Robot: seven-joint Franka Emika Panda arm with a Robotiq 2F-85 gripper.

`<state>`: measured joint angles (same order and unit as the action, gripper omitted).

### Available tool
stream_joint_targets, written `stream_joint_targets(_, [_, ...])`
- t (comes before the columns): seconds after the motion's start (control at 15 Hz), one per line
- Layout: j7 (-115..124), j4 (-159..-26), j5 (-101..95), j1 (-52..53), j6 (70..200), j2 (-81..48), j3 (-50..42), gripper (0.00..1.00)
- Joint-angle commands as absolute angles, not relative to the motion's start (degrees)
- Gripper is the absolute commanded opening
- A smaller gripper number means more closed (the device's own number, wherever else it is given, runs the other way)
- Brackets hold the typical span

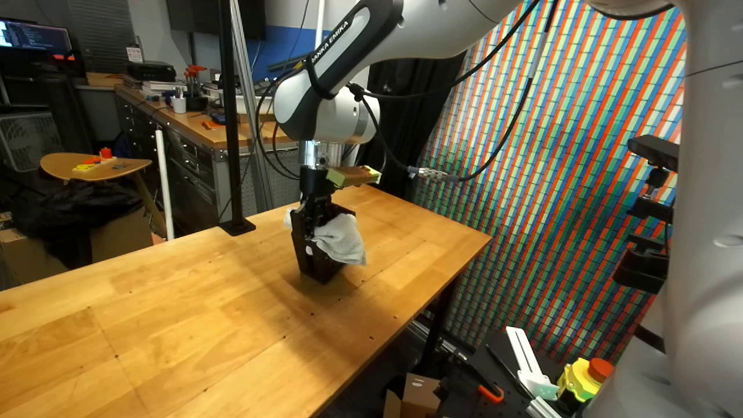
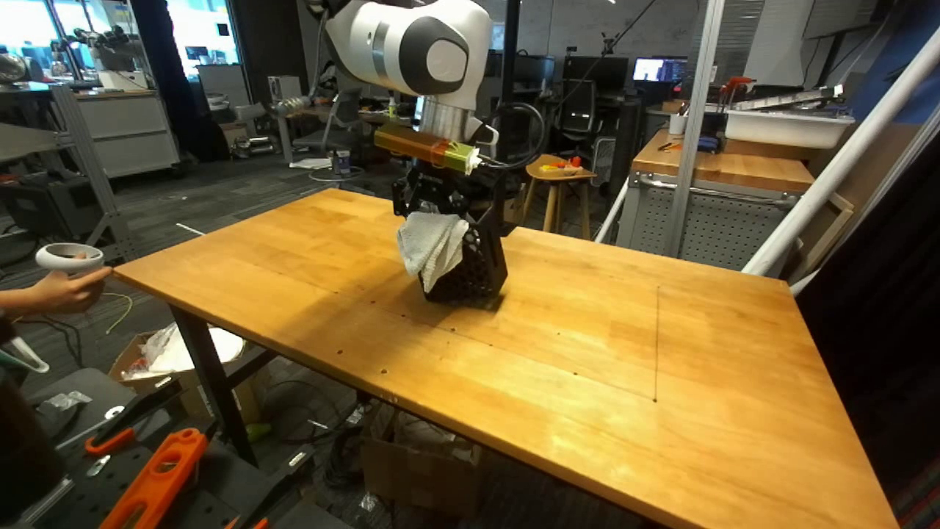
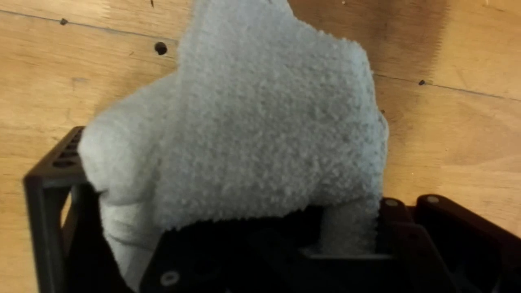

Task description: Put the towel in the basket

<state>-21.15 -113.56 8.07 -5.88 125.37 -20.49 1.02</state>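
The Robotiq gripper [image 3: 268,244] crosses the bottom of the wrist view, its jaws nearly together and apparently pinching the terry towel [image 3: 264,122] (the tips are lost in shadow). The towel fills the middle of that frame; a fold at lower left seems to dip inside the wall of the black perforated basket [image 3: 44,232], while much of it hangs outside, over the rim. Gripped by a bunched part, it leaves loose flaps, probably why it drapes there. The basket rests on the butcher-block table [image 1: 191,325], near the middle in both exterior views, presumably for lowering from above. The Franka arm [image 1: 441,29] reaches from the upper right in an exterior view, wrist pointing steeply down.
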Motion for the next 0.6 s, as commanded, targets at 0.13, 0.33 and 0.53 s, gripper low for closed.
stream_joint_targets(0.13, [-24.76, -115.84, 7.74, -8.62, 125.5, -17.27, 0.0, 0.08])
stream_joint_targets(0.33, [-25.01, -116.4, 6.41, -9.48, 124.88, -15.41, -1.4, 0.2])
stream_joint_targets(0.53, [-24.95, -116.97, 5.49, -9.6, 124.42, -13.66, -2.02, 0.48])
